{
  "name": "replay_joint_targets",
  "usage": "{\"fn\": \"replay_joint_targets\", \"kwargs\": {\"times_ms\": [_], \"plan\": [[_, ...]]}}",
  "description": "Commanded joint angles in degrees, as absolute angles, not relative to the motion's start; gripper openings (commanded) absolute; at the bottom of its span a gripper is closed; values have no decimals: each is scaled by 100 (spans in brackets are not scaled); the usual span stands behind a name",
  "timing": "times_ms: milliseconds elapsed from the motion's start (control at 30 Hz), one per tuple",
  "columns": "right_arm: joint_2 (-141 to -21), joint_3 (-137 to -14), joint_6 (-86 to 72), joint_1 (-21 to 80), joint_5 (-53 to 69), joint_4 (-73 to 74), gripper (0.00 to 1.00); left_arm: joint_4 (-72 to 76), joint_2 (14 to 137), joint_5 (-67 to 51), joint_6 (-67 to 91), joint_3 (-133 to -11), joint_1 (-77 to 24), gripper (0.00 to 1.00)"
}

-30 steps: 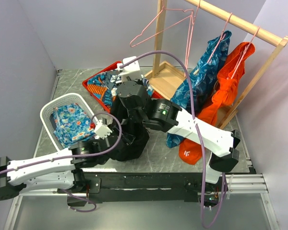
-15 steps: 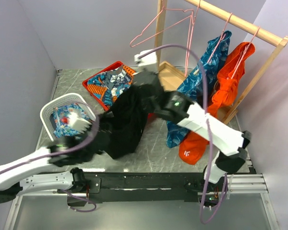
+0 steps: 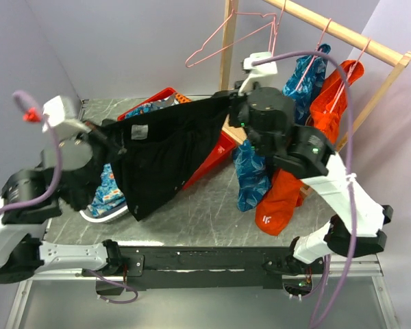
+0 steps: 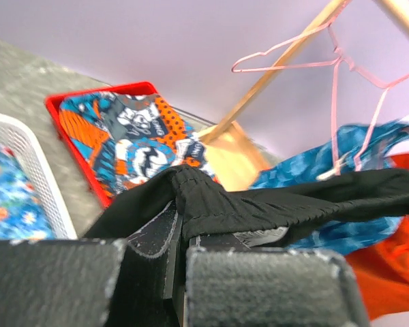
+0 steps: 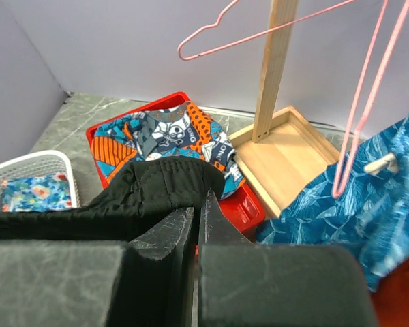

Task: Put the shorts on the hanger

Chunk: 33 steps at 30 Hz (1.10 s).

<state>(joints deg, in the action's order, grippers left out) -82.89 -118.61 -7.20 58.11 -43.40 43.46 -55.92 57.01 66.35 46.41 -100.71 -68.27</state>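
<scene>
Both arms' jaws are pinching the shorts [image 3: 168, 151] taut below the hanger [image 3: 227, 44]; a level waistband should ease threading.

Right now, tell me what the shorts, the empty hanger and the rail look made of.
Shorts: soft matte black fabric, probably knit; they drape and fold. Empty hanger: thin pink wire, likely coated metal. Rail: pale, unpainted-looking wood.
</scene>
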Motion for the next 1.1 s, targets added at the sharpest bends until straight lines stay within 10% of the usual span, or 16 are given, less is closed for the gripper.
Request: {"fn": "replay_joint_targets", "kwargs": {"times_ms": [0,467,800,1067], "plan": [[-7726,-12296,-896,5678,-4342,4816,0,-5871,6125,6165,3359,-10801,-6488,1],[-7831,-11216,-1450,4729,-3867,4667,0,-5273,5802,425,3384,-8527,-3009,1],[-7937,-11268,-1758,4465,-3894,4703,0,-6109,5660,326,3305,-9334,-2566,1],[-7716,-8369,-2557,4447,-2761,3007,13,-4820,5651,641,3225,-7174,-2523,1]]}}
